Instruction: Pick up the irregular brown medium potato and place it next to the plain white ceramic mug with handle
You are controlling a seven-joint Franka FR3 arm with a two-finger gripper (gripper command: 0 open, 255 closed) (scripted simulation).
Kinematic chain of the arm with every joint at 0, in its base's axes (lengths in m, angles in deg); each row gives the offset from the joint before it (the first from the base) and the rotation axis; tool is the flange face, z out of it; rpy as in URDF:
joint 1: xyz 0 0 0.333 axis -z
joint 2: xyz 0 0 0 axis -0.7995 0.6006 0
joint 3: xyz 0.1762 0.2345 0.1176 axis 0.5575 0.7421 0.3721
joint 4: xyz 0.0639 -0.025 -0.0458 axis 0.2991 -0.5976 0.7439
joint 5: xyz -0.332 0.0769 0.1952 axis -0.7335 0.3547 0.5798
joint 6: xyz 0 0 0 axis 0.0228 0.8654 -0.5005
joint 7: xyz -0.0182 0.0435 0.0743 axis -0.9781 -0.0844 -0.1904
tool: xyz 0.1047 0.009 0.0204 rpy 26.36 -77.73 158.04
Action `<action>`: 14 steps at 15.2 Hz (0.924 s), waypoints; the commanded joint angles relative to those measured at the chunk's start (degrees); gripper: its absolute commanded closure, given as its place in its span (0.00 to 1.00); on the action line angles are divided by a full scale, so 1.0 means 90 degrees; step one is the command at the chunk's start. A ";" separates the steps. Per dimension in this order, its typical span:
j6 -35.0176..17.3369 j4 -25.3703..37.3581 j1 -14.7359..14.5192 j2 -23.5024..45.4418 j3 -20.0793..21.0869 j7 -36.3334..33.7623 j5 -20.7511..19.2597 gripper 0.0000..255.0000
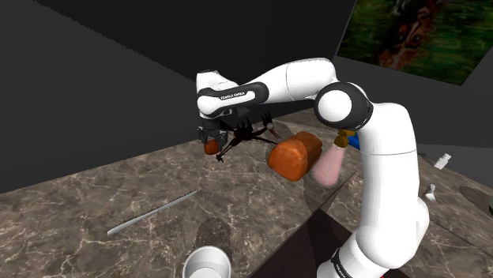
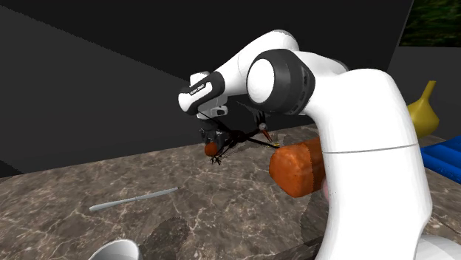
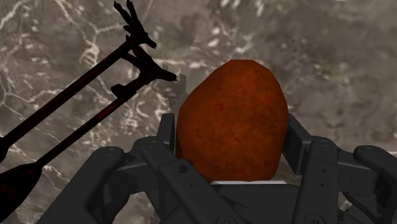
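My black gripper [image 1: 211,142] is shut on a reddish-brown, egg-shaped potato [image 1: 211,147] and holds it above the marble counter [image 1: 95,197]. In the wrist view the potato [image 3: 230,121] sits clasped between the two fingers of the gripper [image 3: 232,137], with the counter well below. The second exterior view has the potato [image 2: 213,148] under the gripper [image 2: 213,142]. A white mug [image 1: 207,262] stands at the counter's near edge, well toward the camera from the gripper. Its rim [image 2: 118,251] appears at the second exterior view's lower edge; no handle is in sight.
A black figure with long thin legs and clawed feet is right beside the gripper. An orange-brown loaf [image 1: 295,155] and a pink bottle [image 1: 328,164] stand near the arm. A thin grey rod [image 1: 152,213] lies on the counter. A yellow vase [image 2: 422,111] stands far off.
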 commanded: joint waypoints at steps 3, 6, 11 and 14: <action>0.0128 0.0059 0.0005 -0.0067 0.0011 0.0020 0.0024 1.00; 0.0333 0.0179 0.0006 -0.0158 0.0029 0.0056 0.0058 1.00; 0.0685 0.0412 0.0003 -0.0287 0.0054 0.0115 0.0110 1.00; 0.0905 0.0575 -0.0003 -0.0349 0.0067 0.0149 0.0136 1.00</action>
